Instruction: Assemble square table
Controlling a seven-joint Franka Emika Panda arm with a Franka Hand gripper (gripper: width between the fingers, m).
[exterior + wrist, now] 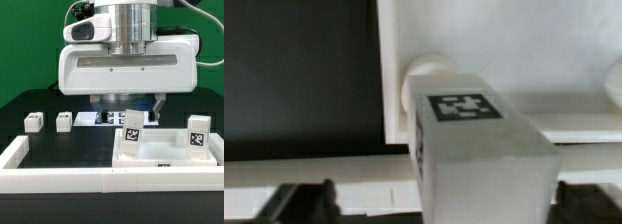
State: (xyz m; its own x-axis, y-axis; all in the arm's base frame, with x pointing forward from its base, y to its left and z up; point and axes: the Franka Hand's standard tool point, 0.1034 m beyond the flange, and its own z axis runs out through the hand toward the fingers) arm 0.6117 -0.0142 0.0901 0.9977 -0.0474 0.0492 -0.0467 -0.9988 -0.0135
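You are at the leg-fitting step. One leg [482, 160] stands upright in a corner recess of the table top [160, 150], near left in the exterior view, and the gripper [128, 105] hangs over it with its fingers [299, 202] spread, not clasping. Next you close on this leg and turn it tight, keeping it straight.

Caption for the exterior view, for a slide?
Gripper over tabletop with two legs upright on it; two more legs loose at the exterior view's left.

Bright, even light; both views soft, the wrist view blurrier; whites perhaps overexposed.
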